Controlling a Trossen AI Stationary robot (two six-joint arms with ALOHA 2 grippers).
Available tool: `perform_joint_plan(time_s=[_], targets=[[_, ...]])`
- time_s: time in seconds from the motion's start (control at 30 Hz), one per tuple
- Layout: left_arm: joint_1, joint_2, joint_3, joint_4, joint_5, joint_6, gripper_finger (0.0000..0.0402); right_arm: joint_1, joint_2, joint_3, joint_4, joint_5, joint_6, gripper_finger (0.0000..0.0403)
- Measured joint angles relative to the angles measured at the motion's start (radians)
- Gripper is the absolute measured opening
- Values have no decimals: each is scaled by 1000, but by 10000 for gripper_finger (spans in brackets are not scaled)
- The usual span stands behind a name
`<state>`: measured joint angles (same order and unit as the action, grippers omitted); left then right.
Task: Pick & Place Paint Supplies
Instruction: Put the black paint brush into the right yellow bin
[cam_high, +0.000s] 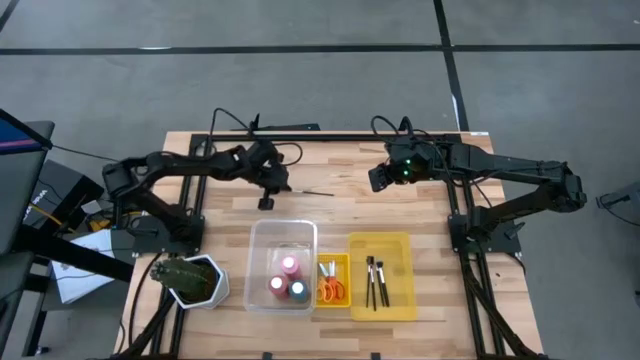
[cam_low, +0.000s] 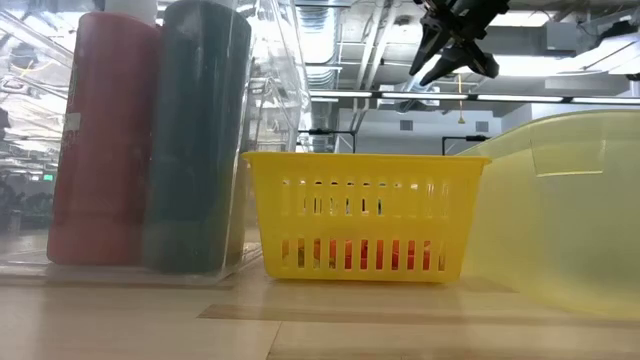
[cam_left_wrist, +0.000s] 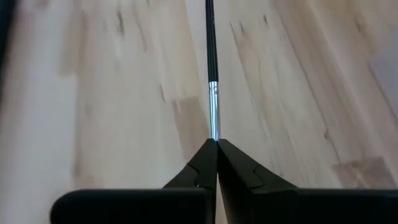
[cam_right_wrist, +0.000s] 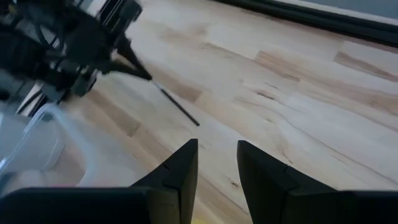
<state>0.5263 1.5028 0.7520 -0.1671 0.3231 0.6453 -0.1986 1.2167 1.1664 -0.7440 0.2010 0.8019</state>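
Fingertips of the left gripper (cam_high: 291, 189) are pinching the thin dark-handled paintbrush (cam_high: 315, 193) in the high view, above the wooden table (cam_high: 340, 165). Left wrist view: closed fingers (cam_left_wrist: 202, 168) are clamping the brush's silver ferrule, handle pointing straight ahead. Right wrist view: the right gripper (cam_right_wrist: 216, 152) is hovering, fingers parted and empty, brush well beyond them.

Pale matt wooden table (cam_high: 420, 170), translucent plastic bins (cam_high: 282, 235)

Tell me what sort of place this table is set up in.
Likely a lab or industrial workshop: the wooden table stands on a bare grey concrete floor, and exposed ducts and pipes run under a high ceiling behind it.
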Motion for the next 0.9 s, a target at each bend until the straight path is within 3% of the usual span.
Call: perform_joint_plan(time_s=[0.2, 0.47, 0.9], targets=[[-64, -62, 71, -19, -69, 0, 0, -20, 0, 0, 52, -85, -115, 108], [-137, -62, 259, -105, -207, 53, 0, -67, 0, 0, 123, -196, -324, 108], [-197, -60, 399, -168, -356, 84, 0, -79, 0, 53, 154, -201, -762, 108]])
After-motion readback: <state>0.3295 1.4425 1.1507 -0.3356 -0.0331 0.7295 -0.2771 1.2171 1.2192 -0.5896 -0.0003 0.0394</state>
